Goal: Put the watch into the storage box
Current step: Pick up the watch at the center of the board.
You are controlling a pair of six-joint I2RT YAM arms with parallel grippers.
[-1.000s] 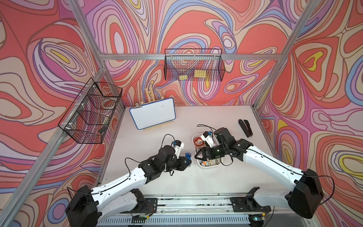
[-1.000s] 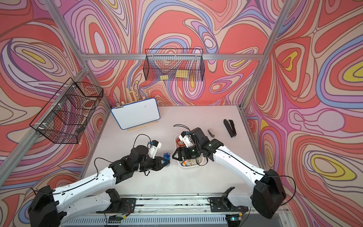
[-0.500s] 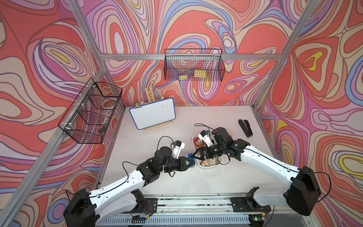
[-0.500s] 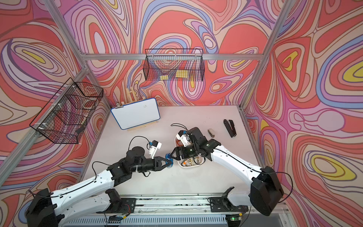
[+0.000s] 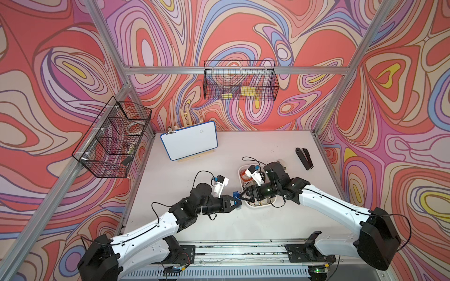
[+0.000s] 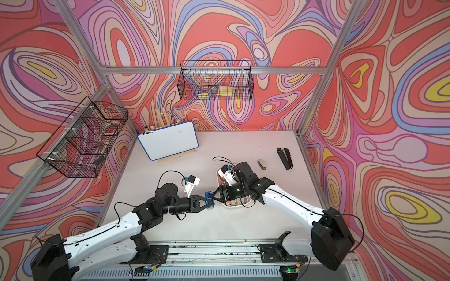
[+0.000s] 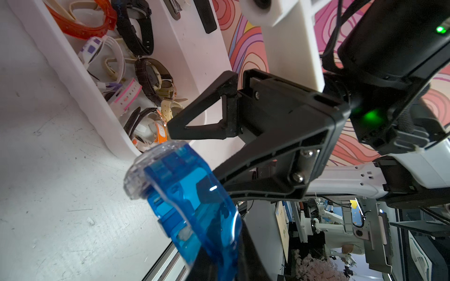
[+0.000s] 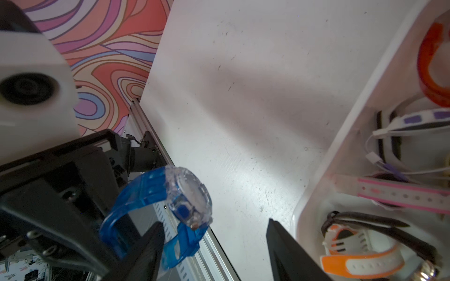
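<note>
So the left end effector (image 6: 207,200) is clamping the blue see-through watch (image 7: 185,194) by its strap and holding it up off the table (image 5: 170,170), right beside the near end of the white storage box (image 7: 73,73), not inside it. The right end effector (image 8: 214,223) is facing it with jaws spread wide, one finger on each side of the watch face, not pinching anything. The box is holding a pile of other watches, including an orange one (image 7: 80,26).

Nothing legible anywhere: the whiteboard (image 5: 189,140) bears only a tiny unreadable mark, and the watch dials (image 7: 152,77) in the storage box (image 7: 194,56) are too blurred to read.
</note>
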